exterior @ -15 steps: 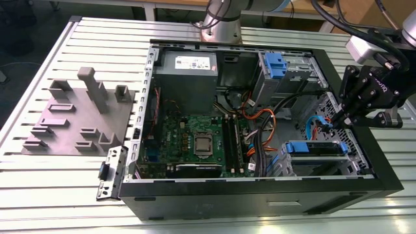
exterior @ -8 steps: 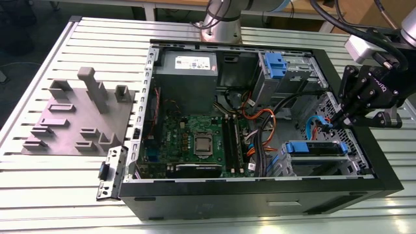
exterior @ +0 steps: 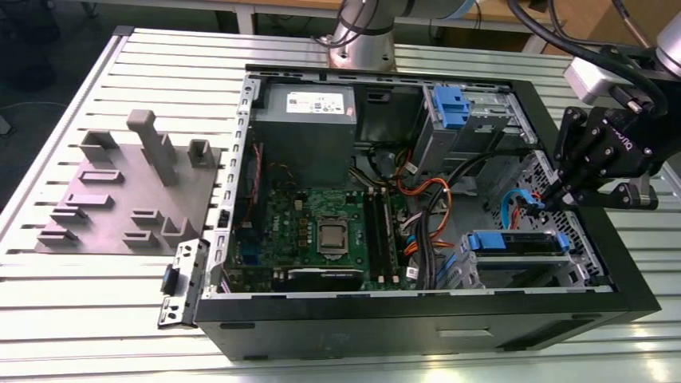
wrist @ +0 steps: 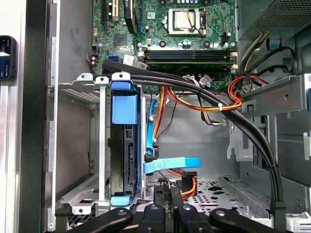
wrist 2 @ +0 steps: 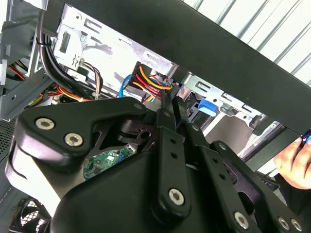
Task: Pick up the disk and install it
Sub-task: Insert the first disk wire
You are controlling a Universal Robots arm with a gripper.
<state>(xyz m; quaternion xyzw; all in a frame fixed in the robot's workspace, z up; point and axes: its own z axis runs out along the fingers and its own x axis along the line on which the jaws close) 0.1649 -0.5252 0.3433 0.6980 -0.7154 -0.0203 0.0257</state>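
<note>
Right at the wrist, the gripper hangs inside the open computer case, at the exterior view's right. In both wrist views the two black fingers lie close together with only a small gap, the jaws nearly closed on something thin caught between them.

Just past the fingertips there's a loose blue ribbon cable and a bundle of orange and red wires, sitting low in the case.

Beside them, in the first wrist view, the disk stands on edge in its metal drive cage, blue carrier frame round it and a blue tab on top. In the exterior view the same disk sits in the case's near right corner. By the look of it it's slotted in so the cables can reach its end.

Further off: thick black cables, then the motherboard with its processor. At the far end, the grey power supply.
</note>
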